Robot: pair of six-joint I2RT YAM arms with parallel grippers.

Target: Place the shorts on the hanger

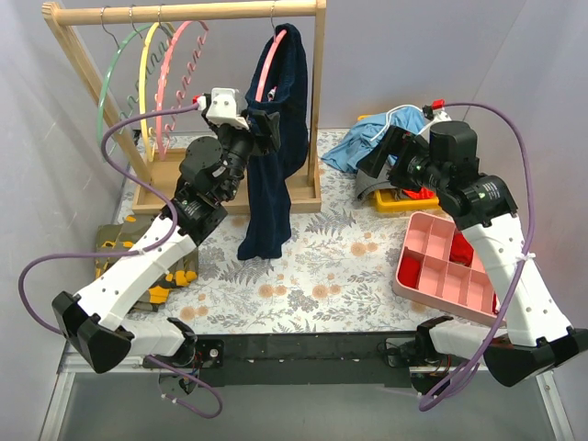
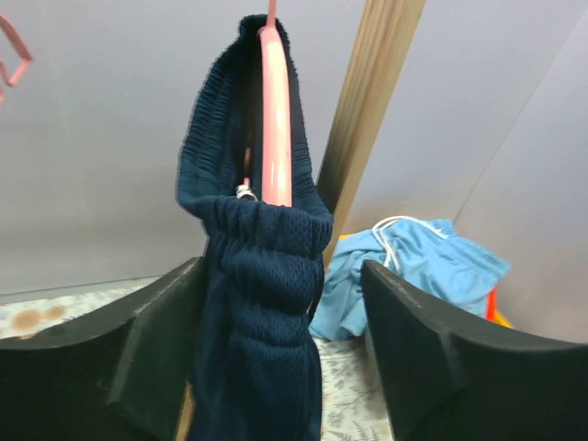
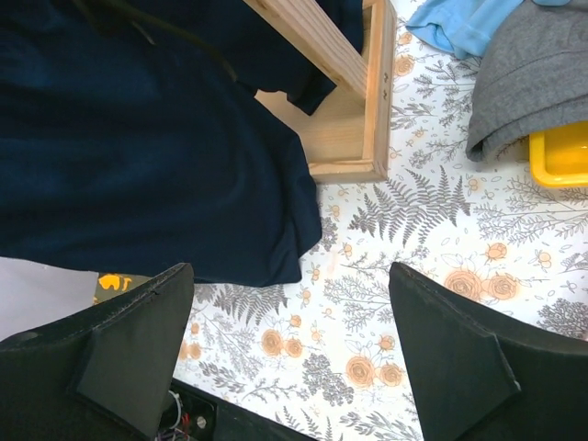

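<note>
1. Two arms, both empty. Right gripper (image 1: 375,175) hovers over the table (image 1: 322,276), jaws spread wide with nothing between them. It looks parked off to the side so it doesn't snag cloth.
2. Left gripper (image 1: 265,124) is up at the rack, jaws wide open either side of the shorts (image 1: 276,175), not clamping. We can't tell whether a finger brushes the cloth.
3. Shorts hang off the hanger (image 1: 269,66). In the left wrist view the waistband is draped over the pink arch with fabric down both sides, so their own weight holds them on. The hem reaches down to the table in front of the rack base (image 1: 308,200).
4. Hanger hook sits on the rail (image 1: 184,12) near the right post, well apart from the green hanger (image 1: 104,87) and yellow hanger (image 1: 145,73) at the left end.
5. We judge the placement essentially done. Next move calls for backing the left gripper straight off the cloth without dragging it. The risk is a finger catching the waistband and pulling shorts or hanger off.
</note>
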